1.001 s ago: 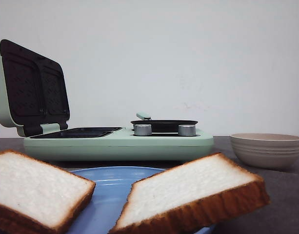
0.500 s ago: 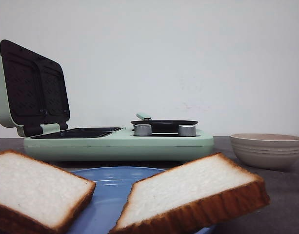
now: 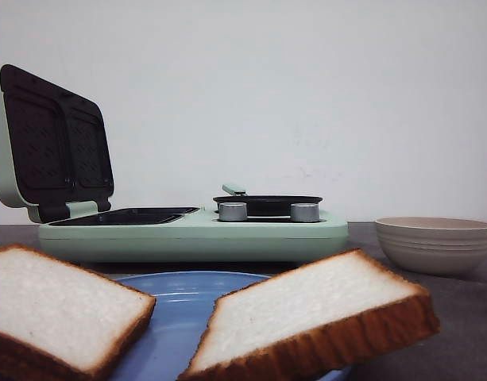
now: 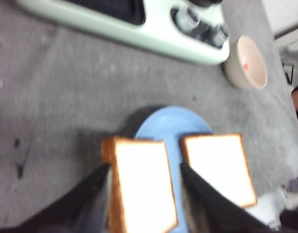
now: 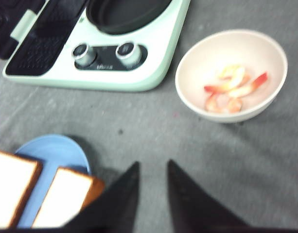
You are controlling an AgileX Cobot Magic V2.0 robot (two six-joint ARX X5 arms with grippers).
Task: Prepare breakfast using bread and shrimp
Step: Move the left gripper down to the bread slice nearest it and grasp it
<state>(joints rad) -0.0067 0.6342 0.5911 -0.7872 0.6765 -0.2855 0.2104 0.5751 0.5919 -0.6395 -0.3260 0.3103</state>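
While my left gripper straddles one bread slice unclosed over the plate, ready to lift, my right gripper hangs empty, narrowly parted.

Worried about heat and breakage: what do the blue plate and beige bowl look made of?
The round blue plate looks like glossy plastic or glazed ceramic, judging by its sheen. The ribbed beige bowl looks matte, possibly wheat-straw plastic; neither is certain.

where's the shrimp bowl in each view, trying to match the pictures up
Front view: the bowl is at the right edge, right of the green cooker; its contents are hidden.
Left wrist view: the bowl is at upper right, just past the cooker's knob end.
Right wrist view: the bowl is at upper right, shrimp showing inside.
Shared landmark: the cooker's two knobs.
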